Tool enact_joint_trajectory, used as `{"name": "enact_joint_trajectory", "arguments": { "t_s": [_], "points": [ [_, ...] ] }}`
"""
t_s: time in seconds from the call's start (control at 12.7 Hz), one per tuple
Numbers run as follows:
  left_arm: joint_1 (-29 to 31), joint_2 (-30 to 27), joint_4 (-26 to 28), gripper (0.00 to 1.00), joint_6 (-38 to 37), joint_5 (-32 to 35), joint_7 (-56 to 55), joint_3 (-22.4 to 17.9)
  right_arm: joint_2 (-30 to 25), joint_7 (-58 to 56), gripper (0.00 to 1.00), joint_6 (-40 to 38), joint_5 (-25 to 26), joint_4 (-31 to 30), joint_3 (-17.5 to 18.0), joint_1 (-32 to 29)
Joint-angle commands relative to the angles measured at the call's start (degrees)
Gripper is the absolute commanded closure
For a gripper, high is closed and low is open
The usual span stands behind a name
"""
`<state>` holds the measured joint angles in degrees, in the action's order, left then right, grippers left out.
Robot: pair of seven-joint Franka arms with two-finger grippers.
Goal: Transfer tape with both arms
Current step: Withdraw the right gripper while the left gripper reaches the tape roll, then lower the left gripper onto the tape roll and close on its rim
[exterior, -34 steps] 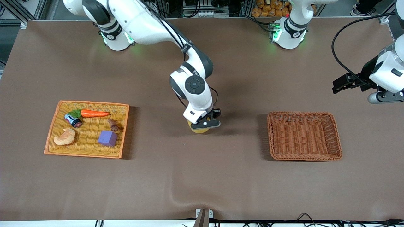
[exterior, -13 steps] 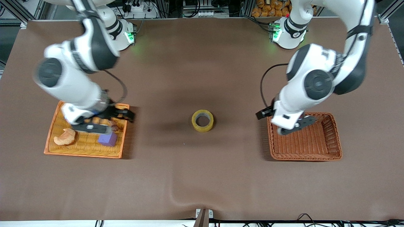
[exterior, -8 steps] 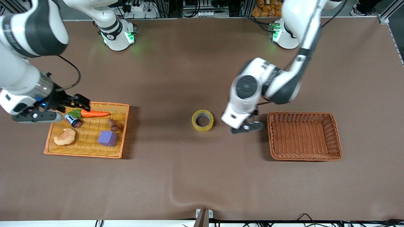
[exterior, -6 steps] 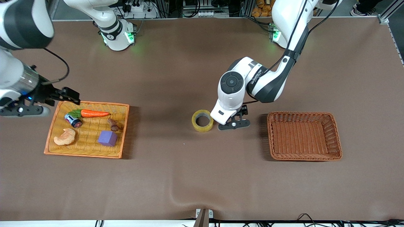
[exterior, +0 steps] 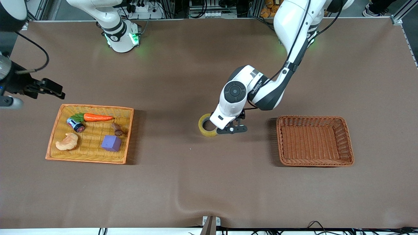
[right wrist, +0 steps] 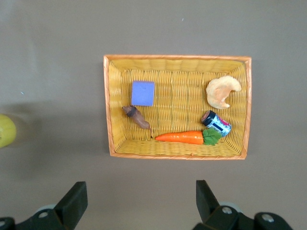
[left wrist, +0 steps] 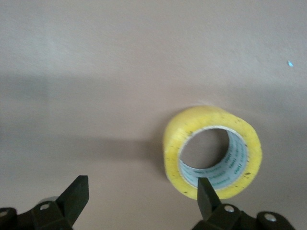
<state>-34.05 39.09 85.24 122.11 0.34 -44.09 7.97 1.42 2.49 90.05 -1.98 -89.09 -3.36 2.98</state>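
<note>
Tape (exterior: 206,125) on bare table, left gripper (exterior: 228,130) over its edge

A robotics lab: two white arms (exterior: 261,91) bolted to a brown-covered table (exterior: 209,182), aluminium framing (exterior: 403,11), power strips and cables (exterior: 143,6) along its edge.

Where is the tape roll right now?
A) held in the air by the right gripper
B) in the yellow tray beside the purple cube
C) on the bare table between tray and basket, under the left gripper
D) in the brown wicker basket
C: the tape roll lies on the brown table between the yellow tray and the brown basket, with the open left gripper over it.
</note>
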Motion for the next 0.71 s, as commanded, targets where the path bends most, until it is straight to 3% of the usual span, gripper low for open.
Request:
{"name": "enact_joint_trajectory", "arguments": {
  "t_s": [0.0,0.08,0.63],
  "points": [
    [-0.85,1.86,-1.48,0.00,0.41,-1.14,0.94,0.20,-3.26,-7.35,0.00,-0.58,-1.54,-0.64,1.33,-5.41],
    [-0.93,1.87,-1.39,0.00,0.41,-0.79,1.55,0.20,-3.52,-12.19,0.00,-0.93,-1.45,-0.64,1.33,-6.48],
    [-0.58,5.11,-1.65,0.00,4.27,-0.70,3.93,-0.15,-3.44,-6.97,0.00,-3.13,0.66,-0.11,1.42,-4.03]
  ]
}}
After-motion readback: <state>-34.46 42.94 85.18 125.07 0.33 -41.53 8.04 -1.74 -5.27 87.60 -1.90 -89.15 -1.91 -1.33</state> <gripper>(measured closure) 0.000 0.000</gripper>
